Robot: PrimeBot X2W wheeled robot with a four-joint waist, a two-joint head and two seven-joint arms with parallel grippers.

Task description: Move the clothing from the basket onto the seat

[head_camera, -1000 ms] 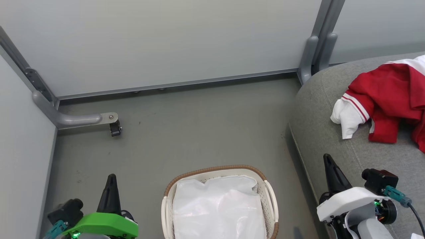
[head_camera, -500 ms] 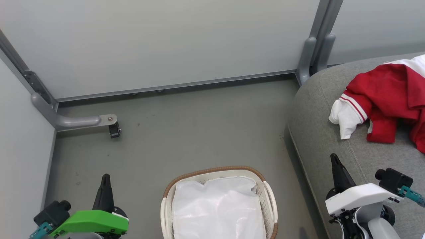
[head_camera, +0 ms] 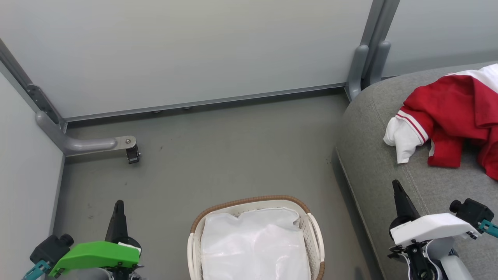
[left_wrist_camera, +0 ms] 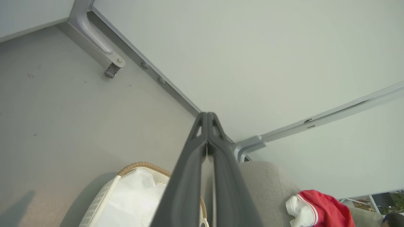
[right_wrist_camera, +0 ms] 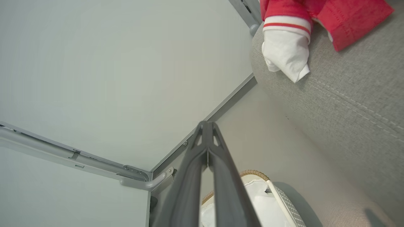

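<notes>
Grey floor: the basket (head_camera: 249, 201) holds only a white liner (head_camera: 253, 245); the clothing (head_camera: 451, 112) lies on the seat (head_camera: 373, 163), right. Left gripper (head_camera: 118, 203) and right gripper (head_camera: 395, 183) pressed together, empty; seemingly done.

Both closed and empty: left pincer (head_camera: 118, 204), right pincer (head_camera: 396, 185).

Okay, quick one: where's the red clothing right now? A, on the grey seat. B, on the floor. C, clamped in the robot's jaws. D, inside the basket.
A: the red clothing lies on the grey seat, while the basket holds just a white liner sheet.
</notes>
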